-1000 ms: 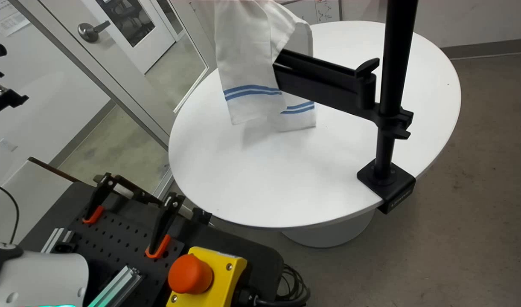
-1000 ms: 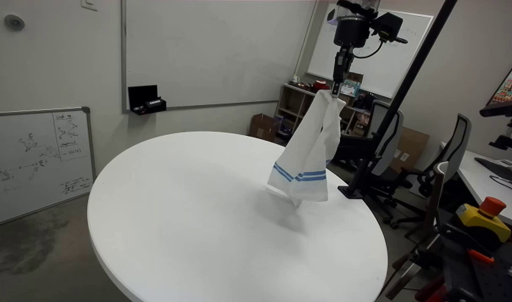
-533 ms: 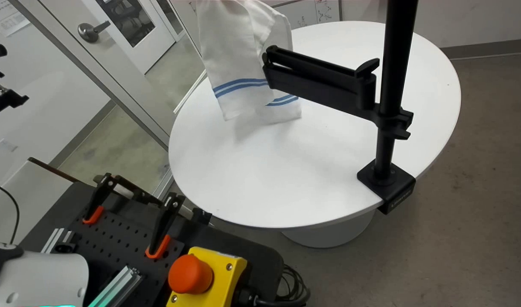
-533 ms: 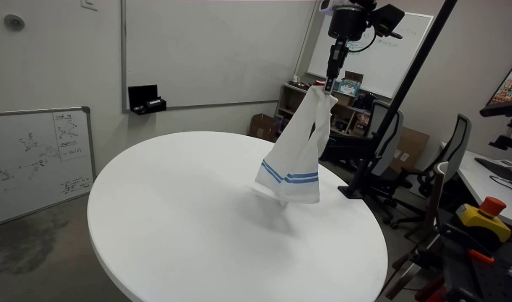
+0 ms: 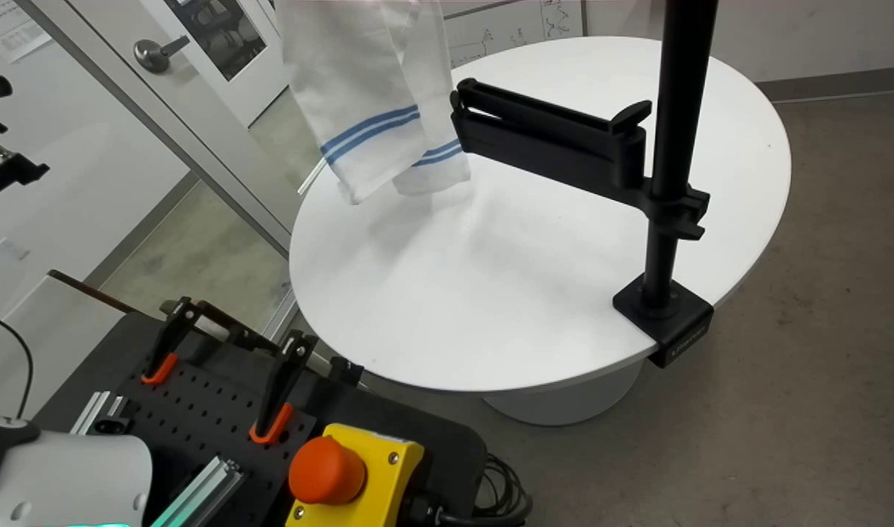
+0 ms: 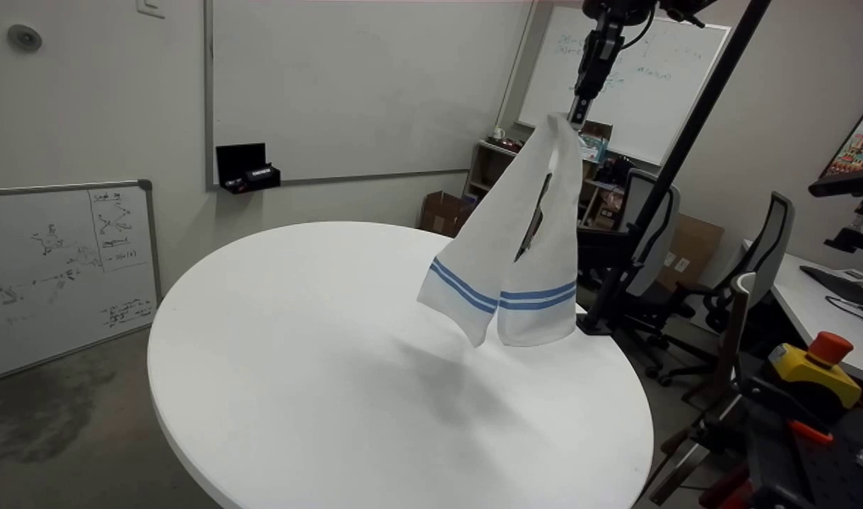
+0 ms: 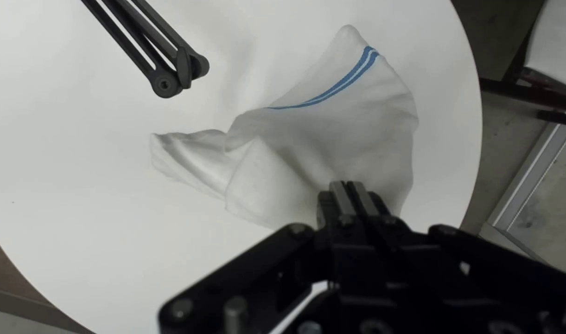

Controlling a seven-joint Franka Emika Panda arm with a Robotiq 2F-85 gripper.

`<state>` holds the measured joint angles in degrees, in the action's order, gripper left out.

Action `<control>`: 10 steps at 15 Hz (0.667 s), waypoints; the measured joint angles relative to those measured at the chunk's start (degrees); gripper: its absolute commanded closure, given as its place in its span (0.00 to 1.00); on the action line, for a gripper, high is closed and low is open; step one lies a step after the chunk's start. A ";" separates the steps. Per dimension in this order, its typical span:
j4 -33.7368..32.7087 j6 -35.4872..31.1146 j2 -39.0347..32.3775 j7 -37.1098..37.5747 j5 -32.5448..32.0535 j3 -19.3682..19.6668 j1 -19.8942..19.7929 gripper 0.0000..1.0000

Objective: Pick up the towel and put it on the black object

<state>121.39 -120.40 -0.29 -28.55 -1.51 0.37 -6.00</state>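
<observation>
I have the claw (image 7: 347, 186) pinched on the towel (image 6: 502, 237), tips nearly meeting; wrist view has them just below ctr, a bit R, w/ white cloth fanned out above. In an exterior view the pinch pt sits high, R of ctr, & the cloth drops in 2 flaps w/ a slit betw, dbl blue stripes nr each hem. It hangs over the white table (image 5: 447, 307), hem off the surface AFAICT, soft shadow under it.

The blk bar (image 5: 542, 139) crosses upper ctr in an exterior view, out from the blk pole (image 5: 673, 146) at R; the pole's sq base (image 5: 677, 322) sits on the table edge, lower R. Towel is upper L there, its edge right by the bar's free end. Wrist view has the bar's end upper L w/ bare tabletop showing betw it & the cloth, so I read them as apart.

Also in an exterior view: yellow box (image 5: 381, 468) w/ orange btn (image 5: 326, 470), btm, L of ctr, & 2 blk clamps (image 5: 277, 384), lower L. In an exterior view, big whiteboard (image 6: 367, 85) up top & an office chair (image 6: 770, 244) at R.
</observation>
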 measured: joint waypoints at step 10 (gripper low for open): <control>12.13 -0.27 4.45 -4.99 -8.70 -0.56 4.35 0.99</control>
<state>133.52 -120.68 4.16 -33.55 -10.21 -0.19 -1.65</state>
